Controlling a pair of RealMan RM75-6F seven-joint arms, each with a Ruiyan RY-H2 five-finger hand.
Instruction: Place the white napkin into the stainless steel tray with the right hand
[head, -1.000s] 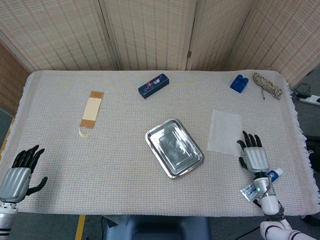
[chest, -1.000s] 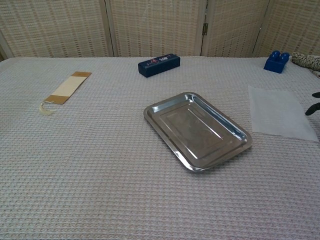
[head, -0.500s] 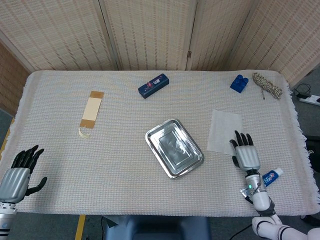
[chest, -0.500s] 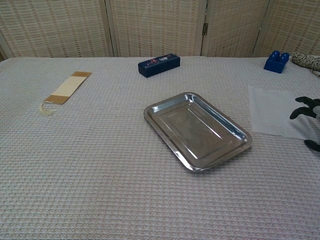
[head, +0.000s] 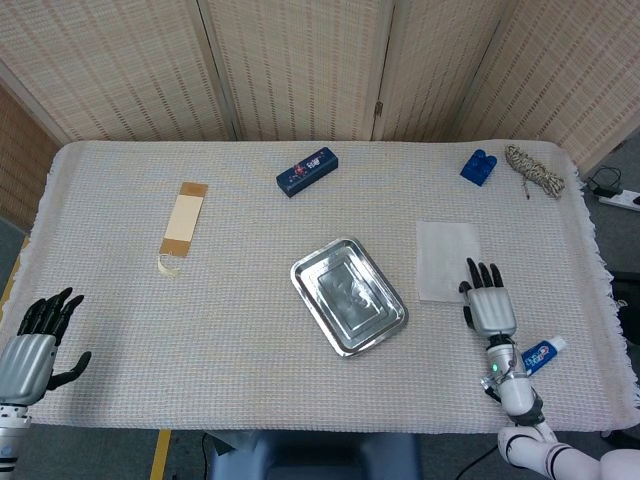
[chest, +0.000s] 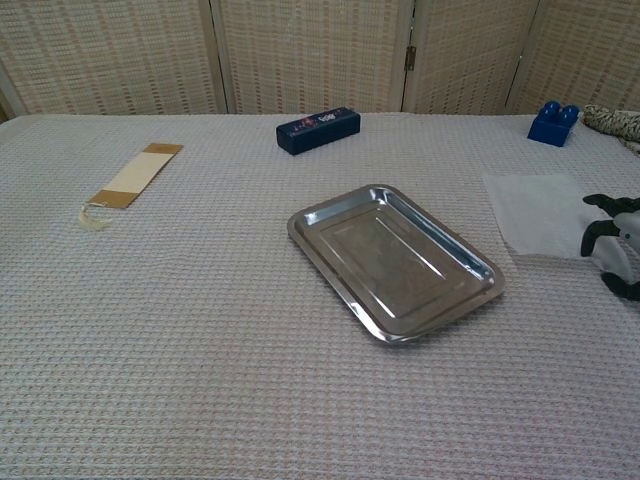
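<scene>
The white napkin (head: 445, 258) (chest: 533, 211) lies flat on the cloth, to the right of the stainless steel tray (head: 301, 271) (chest: 300, 226). The tray is bare inside and sits at the table's middle. My right hand (head: 490, 306) (chest: 612, 246) lies palm down just in front of the napkin's near right corner. Its fingers are apart, and their dark tips touch the napkin's edge. Nothing is held in it. My left hand (head: 35, 345) hovers at the near left corner of the table with its fingers spread, holding nothing.
A dark blue box (head: 307, 170) (chest: 318, 130) lies at the back centre. A blue brick (head: 478, 166) (chest: 553, 122) and a coil of rope (head: 535, 170) sit at the back right. On the left is a tan strip (head: 184, 220). A small blue-and-white tube (head: 537, 353) lies beside my right wrist.
My right hand has moved left and forward onto the napkin's near right corner. The napkin has shifted slightly left and its near edge has drawn back. The left hand has barely moved.
</scene>
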